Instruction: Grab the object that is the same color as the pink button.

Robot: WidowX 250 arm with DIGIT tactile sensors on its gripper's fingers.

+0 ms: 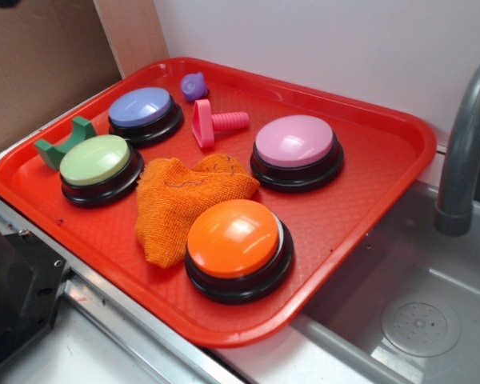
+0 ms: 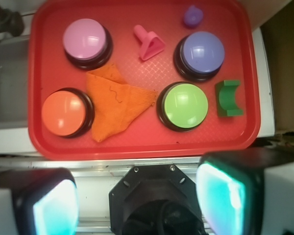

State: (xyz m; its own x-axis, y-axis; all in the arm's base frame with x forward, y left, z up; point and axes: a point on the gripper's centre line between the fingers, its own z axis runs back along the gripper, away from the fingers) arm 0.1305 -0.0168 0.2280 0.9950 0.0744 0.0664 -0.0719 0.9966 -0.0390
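The small bright pink toy bolt (image 1: 214, 123) lies on its side on the red tray (image 1: 368, 212), between the lavender-blue button and the pink button (image 1: 296, 150). In the wrist view the bolt (image 2: 149, 43) lies at the top middle and the pink button (image 2: 86, 41) at the top left. My gripper (image 2: 139, 200) is high above the tray's near edge, well apart from the bolt. Its two fingers (image 2: 54, 205) stand wide apart with nothing between them. The gripper is out of the exterior view.
On the tray are also a lavender-blue button (image 1: 145, 113), a green button (image 1: 98, 166), an orange button (image 1: 238, 246), an orange cloth (image 1: 186, 202), a purple bear piece (image 1: 194, 86) and a green block (image 1: 64, 142). A grey sink (image 1: 416, 320) and faucet (image 1: 464, 144) are at the right.
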